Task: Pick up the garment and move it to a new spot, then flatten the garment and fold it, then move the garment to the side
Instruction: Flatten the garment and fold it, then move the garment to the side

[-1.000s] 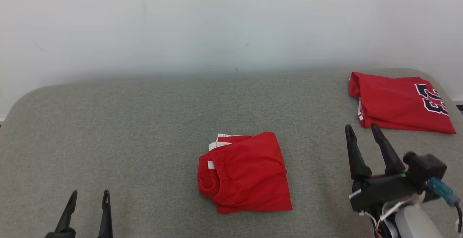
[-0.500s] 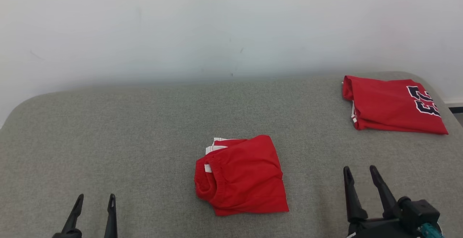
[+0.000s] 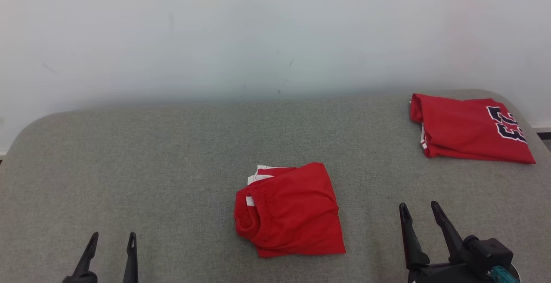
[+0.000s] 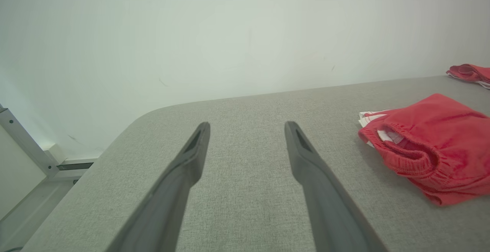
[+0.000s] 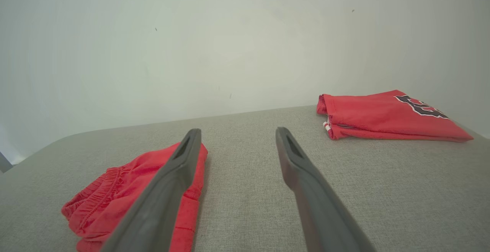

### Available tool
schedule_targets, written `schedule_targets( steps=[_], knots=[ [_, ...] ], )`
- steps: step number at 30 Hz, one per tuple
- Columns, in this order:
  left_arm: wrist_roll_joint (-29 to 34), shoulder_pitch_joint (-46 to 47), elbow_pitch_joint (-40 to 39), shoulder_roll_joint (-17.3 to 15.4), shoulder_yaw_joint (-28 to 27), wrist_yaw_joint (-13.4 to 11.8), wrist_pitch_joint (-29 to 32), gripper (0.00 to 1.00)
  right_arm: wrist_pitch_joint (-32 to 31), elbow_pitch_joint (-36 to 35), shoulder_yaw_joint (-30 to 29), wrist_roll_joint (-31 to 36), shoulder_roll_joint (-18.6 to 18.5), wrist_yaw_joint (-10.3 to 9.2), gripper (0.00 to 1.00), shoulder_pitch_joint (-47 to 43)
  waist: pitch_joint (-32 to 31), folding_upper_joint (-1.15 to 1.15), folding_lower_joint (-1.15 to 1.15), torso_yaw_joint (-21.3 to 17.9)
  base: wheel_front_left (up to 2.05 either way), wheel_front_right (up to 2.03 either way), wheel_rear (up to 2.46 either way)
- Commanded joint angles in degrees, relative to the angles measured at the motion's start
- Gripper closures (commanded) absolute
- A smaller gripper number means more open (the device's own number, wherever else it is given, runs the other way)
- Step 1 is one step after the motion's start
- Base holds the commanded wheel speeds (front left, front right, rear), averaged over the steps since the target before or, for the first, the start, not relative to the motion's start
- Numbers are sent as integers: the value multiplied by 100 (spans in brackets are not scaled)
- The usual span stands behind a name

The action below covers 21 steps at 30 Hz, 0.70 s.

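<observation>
Both grippers are hovering empty over the grey fabric-covered table, fingers spread apart — the left gripper is sitting at the lower left, the right gripper at the lower right. Between them, well apart from either, the folded red shorts are lying near the table's middle, elastic waistband facing the left side. A folded red jersey with dark numerals is resting at the far right corner — near the white wall.
</observation>
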<state>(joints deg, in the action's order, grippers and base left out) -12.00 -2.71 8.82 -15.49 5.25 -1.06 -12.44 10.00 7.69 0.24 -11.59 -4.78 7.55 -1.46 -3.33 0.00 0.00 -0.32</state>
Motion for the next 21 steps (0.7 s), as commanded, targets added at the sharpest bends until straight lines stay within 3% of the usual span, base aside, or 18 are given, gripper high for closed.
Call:
schedule_targets(
  steps=[1, 21],
  knots=[
    [55, -77, -27, -34, -11, -42, 23, 0, -29, -47, -6, 38, 25, -13, 0, -53, -3, 0, 0, 4, 0, 0, 0],
    [-381, -269, -357, -60, -338, -225, 15, 0, -225, -254, -104, 51, 88, -14, 0, -96, -40, 0, 0, 8, 0, 0, 0]
  ],
)
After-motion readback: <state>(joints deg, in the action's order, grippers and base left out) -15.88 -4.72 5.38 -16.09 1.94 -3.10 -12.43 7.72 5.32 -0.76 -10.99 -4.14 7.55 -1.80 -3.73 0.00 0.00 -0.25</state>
